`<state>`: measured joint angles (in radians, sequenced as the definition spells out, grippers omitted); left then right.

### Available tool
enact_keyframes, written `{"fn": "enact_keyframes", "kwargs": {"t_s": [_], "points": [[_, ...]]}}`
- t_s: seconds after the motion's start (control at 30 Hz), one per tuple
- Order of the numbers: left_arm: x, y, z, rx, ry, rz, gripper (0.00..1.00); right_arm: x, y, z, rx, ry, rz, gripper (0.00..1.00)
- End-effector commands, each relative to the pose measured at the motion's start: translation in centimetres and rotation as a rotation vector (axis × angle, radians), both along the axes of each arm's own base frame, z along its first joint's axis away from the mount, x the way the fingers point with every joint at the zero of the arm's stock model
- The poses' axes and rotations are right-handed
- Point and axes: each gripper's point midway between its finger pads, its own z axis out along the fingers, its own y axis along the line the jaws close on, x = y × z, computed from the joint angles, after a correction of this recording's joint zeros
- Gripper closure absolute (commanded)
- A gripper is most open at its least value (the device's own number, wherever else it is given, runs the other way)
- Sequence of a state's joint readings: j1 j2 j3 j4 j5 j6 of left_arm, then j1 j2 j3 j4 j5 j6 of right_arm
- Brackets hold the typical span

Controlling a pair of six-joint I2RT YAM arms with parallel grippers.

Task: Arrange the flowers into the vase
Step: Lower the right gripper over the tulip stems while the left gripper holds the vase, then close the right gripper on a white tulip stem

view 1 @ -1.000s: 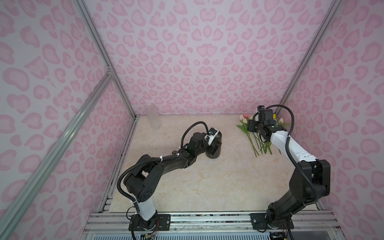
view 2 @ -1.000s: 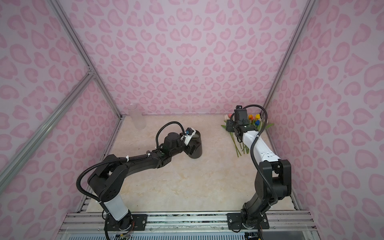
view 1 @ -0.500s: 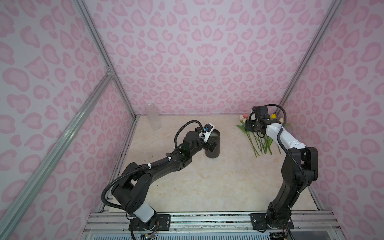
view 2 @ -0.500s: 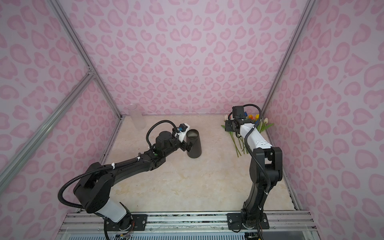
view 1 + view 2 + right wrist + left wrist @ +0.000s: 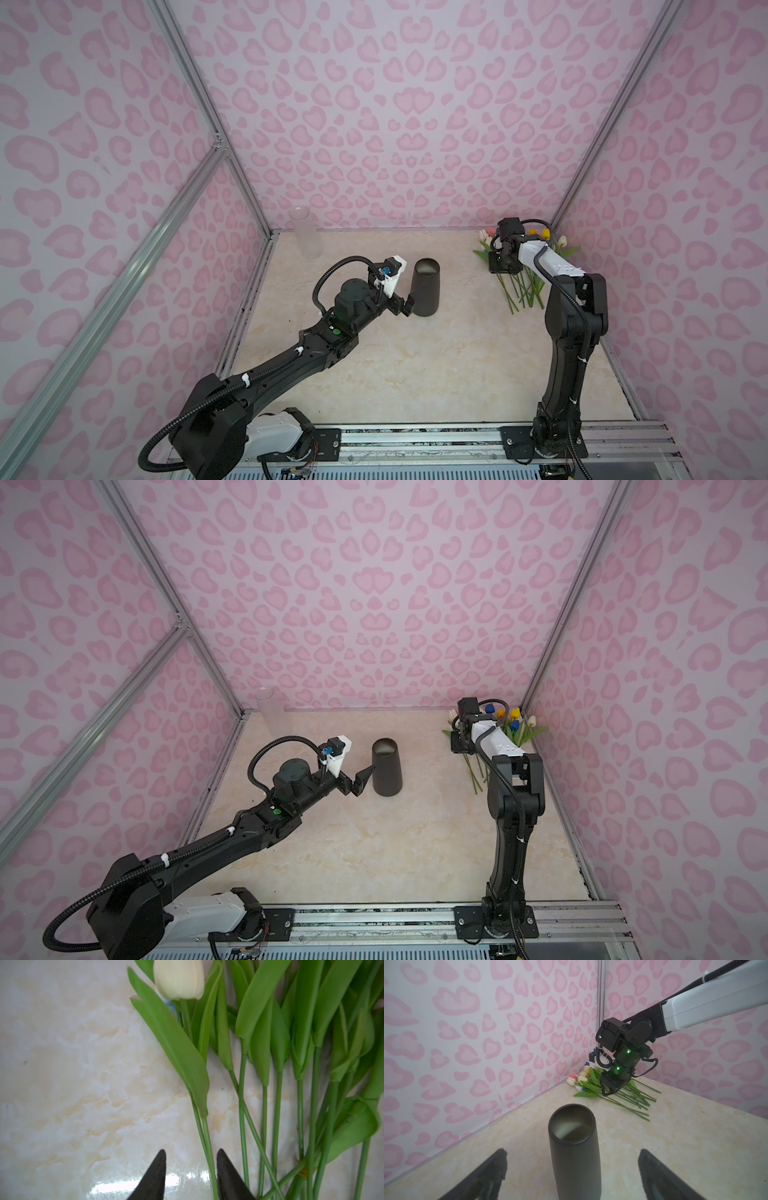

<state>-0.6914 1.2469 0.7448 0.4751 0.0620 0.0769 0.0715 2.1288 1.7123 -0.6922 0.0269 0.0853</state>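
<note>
**One stem only, vase held steady**

R gripper (image 5: 192, 1152): down on the flowers (image 5: 521, 286), heaped at upper right of the table (image 5: 415, 374) in both top views, heads toward the back wall. Jaws partway apart, nothing pinched yet. The outermost stem (image 5: 207, 1142) sits in the gap, hard by one finger. Two thin stalks seem to run together there; can't tell if that's one flower or two.

L gripper (image 5: 572, 1152): wide open, just left of the vase (image 5: 424, 291) in both top views, no contact seen. Vase upright, near centre of both top views, looks empty.

Notes for you:
- Close R slow and centre the stem first. A pinch off one finger prob. lets it roll out.
- Neighbour stems cross nearby, so lift straight up and gently, or the heap may drag along.
- Vase is tall and narrow, likely tippy. Suggest you close L on it before any stem goes in.
- Bring the stem over the mouth cut-end down and approx. vertical.
</note>
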Motion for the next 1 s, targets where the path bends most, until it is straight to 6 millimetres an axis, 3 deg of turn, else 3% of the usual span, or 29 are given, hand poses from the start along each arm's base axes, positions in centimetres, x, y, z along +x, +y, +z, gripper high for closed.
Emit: {"fn": "enact_keyframes", "kwargs": {"t_s": [0.0,0.37,0.53,0.97], "points": [[0.0,0.8,-1.1,-0.001,0.04,0.037,0.01,-1.4,-0.3,-1.7,-0.044,0.086,0.016,0.68],[0.8,-0.1,-1.2,-0.001,0.061,0.03,0.02,-1.1,-1.3,-4.1,-0.111,0.135,0.017,0.69],[1.5,-0.1,-1.4,0.005,0.068,0.053,0.02,-1.1,-1.0,-4.9,-0.087,0.153,0.028,0.75],[1.9,-0.3,-1.7,0.032,0.067,0.057,0.02,-1.2,-0.4,-2.8,-0.053,0.106,0.031,0.94]]}}
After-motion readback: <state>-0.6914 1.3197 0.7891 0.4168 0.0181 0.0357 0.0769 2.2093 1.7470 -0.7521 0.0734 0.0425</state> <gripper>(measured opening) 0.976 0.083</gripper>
